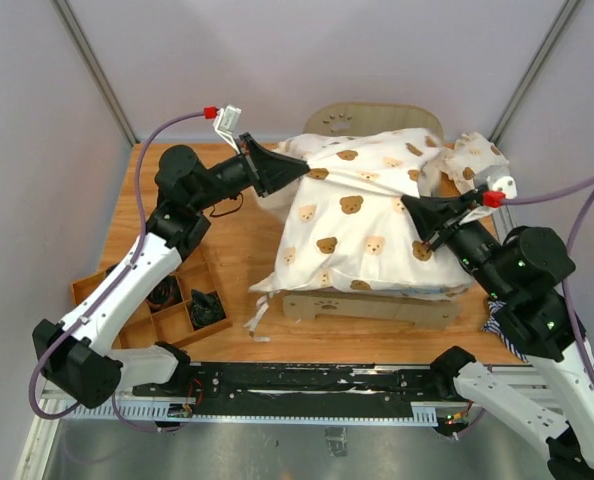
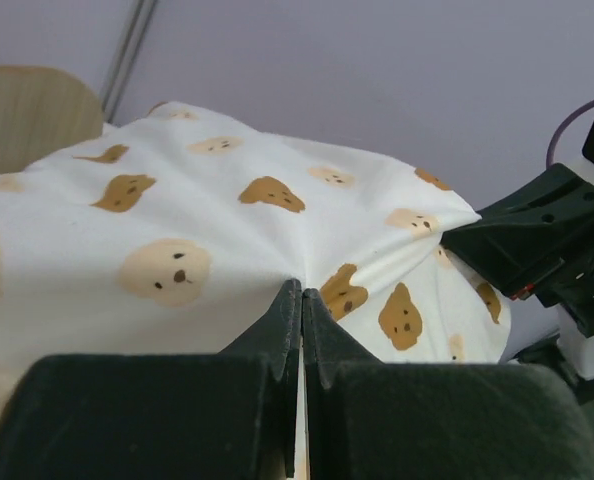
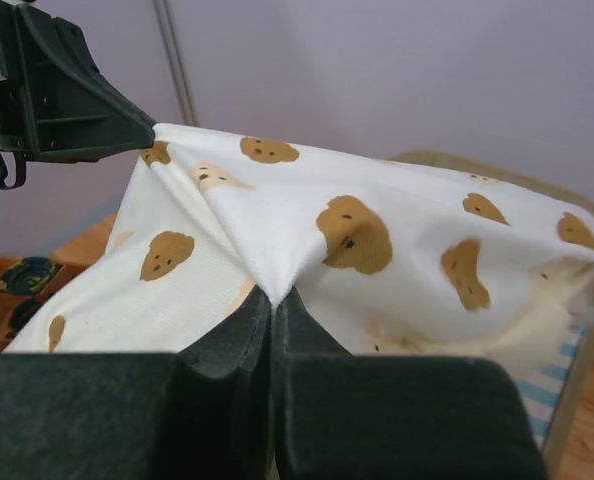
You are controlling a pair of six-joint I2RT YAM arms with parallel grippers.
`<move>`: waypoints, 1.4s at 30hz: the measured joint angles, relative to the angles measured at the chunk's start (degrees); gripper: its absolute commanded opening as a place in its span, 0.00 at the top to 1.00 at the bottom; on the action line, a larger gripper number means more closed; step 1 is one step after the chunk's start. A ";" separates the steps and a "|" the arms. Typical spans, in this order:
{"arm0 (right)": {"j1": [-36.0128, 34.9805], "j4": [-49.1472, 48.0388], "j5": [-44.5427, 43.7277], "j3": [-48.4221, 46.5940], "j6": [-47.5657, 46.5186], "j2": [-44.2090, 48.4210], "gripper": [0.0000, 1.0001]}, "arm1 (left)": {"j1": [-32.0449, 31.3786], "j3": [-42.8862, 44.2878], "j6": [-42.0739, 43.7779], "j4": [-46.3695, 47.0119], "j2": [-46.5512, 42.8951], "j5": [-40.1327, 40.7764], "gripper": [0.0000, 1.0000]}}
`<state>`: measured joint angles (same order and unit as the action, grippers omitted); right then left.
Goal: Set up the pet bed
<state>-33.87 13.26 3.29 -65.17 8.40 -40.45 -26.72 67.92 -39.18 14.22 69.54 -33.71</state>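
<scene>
One small wooden pet bed (image 1: 367, 308) stands toward the far edge of the tabletop. One bear-print cover (image 1: 357, 220) is draped over it, with one matching pillow (image 1: 472, 155) nearer the far right corner. One wooden tray (image 1: 89, 290) sits by the left edge. Two robot arms, left (image 1: 127, 290) and right (image 1: 537, 290).

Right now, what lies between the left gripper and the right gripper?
The cream bear-print cover spans that stretch, pinched by the left gripper and the right gripper, draped over the pet bed. The top view shows it.
</scene>
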 measured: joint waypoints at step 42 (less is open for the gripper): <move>10.03 -11.23 -19.76 21.31 -0.15 -5.38 0.98 | -3.08 -0.79 6.36 26.32 28.22 4.24 0.99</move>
<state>-23.83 2.02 -16.47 -43.86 8.25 -45.82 -29.80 67.13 -32.82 40.53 97.76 -29.47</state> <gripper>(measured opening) 0.011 0.009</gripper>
